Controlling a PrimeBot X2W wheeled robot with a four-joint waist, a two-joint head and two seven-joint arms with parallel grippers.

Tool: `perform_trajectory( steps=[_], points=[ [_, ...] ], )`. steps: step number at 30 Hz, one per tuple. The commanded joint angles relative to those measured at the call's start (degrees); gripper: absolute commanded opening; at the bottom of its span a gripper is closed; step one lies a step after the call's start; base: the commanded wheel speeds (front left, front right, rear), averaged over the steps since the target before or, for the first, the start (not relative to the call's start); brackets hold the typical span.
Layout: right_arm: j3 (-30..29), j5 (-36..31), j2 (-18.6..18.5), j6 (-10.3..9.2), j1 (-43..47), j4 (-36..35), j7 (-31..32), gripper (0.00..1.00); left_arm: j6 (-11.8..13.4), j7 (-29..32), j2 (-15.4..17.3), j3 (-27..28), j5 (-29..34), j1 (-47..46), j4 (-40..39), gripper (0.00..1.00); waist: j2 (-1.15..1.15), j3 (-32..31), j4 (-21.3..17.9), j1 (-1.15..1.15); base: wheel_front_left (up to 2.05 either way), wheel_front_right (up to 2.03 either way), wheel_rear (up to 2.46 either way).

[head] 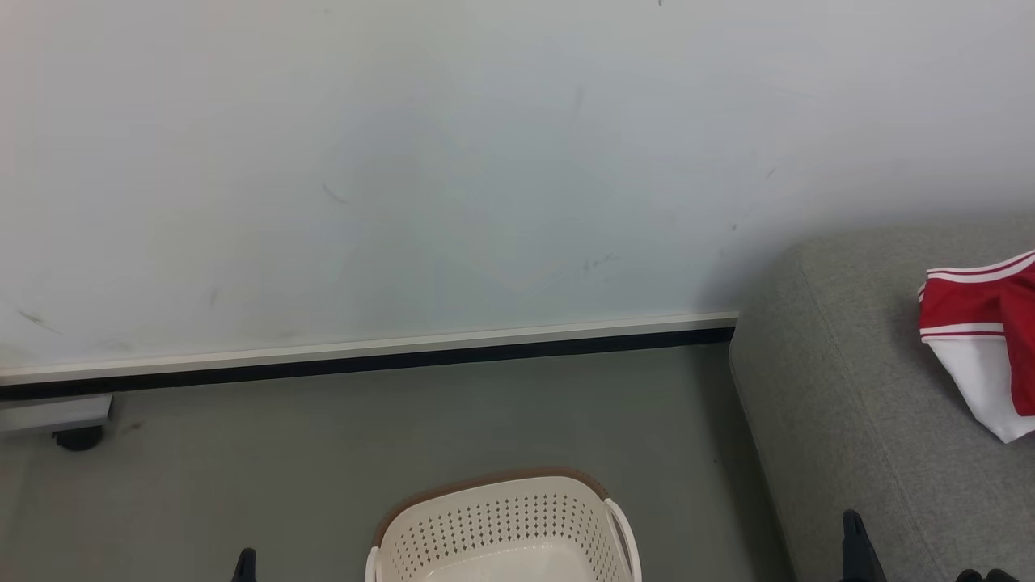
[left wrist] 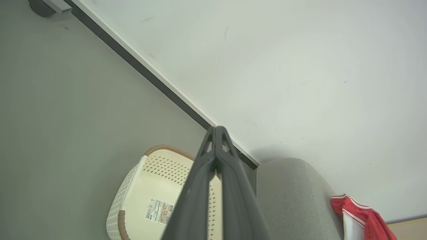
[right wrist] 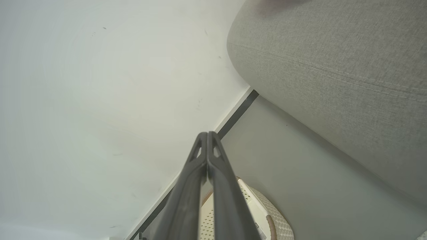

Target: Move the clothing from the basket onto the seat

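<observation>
The red and white clothing (head: 980, 339) lies on the grey seat (head: 849, 388) at the right edge of the head view, and the clothing (left wrist: 360, 220) also shows at the lower right of the left wrist view. The cream basket (head: 501, 529) stands on the floor at bottom centre; its inside (left wrist: 160, 196) holds just a label sticker. My left gripper (left wrist: 217, 130) is shut with nothing in it, its tip (head: 245, 559) low at the left. My right gripper (right wrist: 206, 135) is shut and empty too, its tip (head: 853, 525) beside the seat's front edge.
A pale wall with a dark skirting strip (head: 364, 360) runs behind the basket. A caster and metal base (head: 77, 436) sit at the far left by the wall. Grey-green floor (head: 242, 469) surrounds the basket.
</observation>
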Motion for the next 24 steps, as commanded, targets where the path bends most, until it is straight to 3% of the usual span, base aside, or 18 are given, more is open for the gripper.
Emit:
perform_trajectory(
  steps=[1,24],
  points=[
    [-0.40,2.42,0.00,-0.01,-1.63,-1.01,0.44,0.00,-0.28,0.52,0.19,0.32,-2.45,-2.03,-0.21,0.00,0.00,0.11,-0.02,0.00,0.00,0.00,0.00],
    [-2.70,17.34,0.00,-0.01,-2.62,-2.76,3.42,0.00,-1.12,4.90,0.22,1.62,-16.38,-5.00,1.27,0.00,0.00,1.31,-0.19,0.00,0.00,0.00,0.00]
  ],
)
